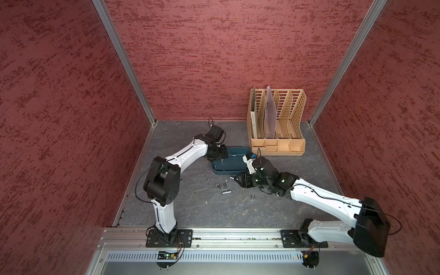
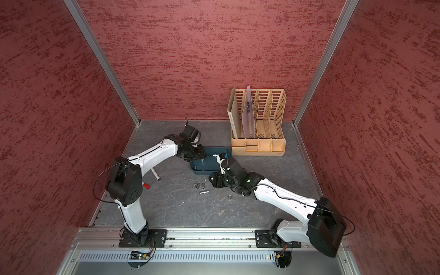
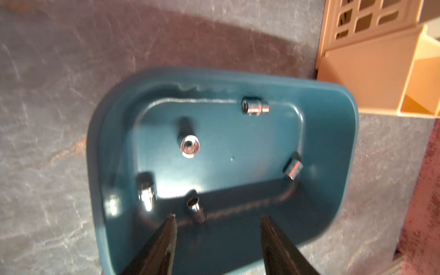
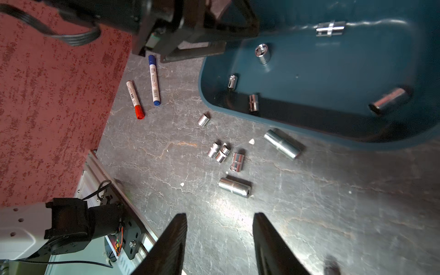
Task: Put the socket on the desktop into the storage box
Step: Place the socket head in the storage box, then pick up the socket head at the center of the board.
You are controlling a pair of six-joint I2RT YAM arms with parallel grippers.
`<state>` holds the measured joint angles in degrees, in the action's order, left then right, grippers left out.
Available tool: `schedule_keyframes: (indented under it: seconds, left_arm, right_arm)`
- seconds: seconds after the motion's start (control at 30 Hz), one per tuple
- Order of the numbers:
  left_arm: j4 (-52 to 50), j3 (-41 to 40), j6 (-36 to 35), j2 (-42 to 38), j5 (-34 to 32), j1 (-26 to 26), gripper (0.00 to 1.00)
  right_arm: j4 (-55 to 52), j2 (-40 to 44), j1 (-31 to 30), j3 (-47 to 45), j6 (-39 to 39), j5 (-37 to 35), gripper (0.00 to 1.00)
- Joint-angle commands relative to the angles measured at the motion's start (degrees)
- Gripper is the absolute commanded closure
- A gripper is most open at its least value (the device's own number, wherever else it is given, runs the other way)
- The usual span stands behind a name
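Dark fingers (image 4: 173, 238) of the right gripper (image 4: 220, 213) fill the near edge of its wrist view, jaws apart over bare desktop (image 4: 333, 214). Just beyond them six loose sockets (image 4: 235, 187) lie scattered on that desktop, close beside the storage box (image 3: 345, 147) but outside it. In a top view, what looks like a seventh socket (image 1: 252, 196) sits a little apart from them. Five more sockets (image 3: 254, 106) are inside the box, one of them standing on end (image 3: 189, 145). The left gripper (image 3: 218, 216) hangs over the box with its jaws apart, and a small socket (image 3: 196, 207) lies just beyond one fingertip. Farther off, a red marker (image 4: 135, 100) and a blue marker (image 4: 153, 79) lie side by side on the desktop. The tan file rack (image 1: 277, 123) stands behind the box.
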<state>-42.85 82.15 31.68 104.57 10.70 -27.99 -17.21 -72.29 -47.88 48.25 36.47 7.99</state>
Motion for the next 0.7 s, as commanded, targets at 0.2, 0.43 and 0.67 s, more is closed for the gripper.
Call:
schedule_keyframes:
  seconds: [0.2,0.43,0.67]
  left_arm:
    - [6.4,-13.2,2.0,-13.7,6.5,-0.9,0.37]
    - [11.4,-24.7,5.0,-22.9,10.5,-2.9,0.37]
    - [13.5,-31.6,7.2,-27.8,12.0,-5.5,0.36]
  right_arm:
    - [-10.1,3.2,0.4,1.5,3.9,-4.1,0.5]
    - [-17.6,4.9,0.4,1.6,6.0,-6.4,0.5]
    - [-22.9,6.2,0.4,1.1,7.9,-7.3,0.5]
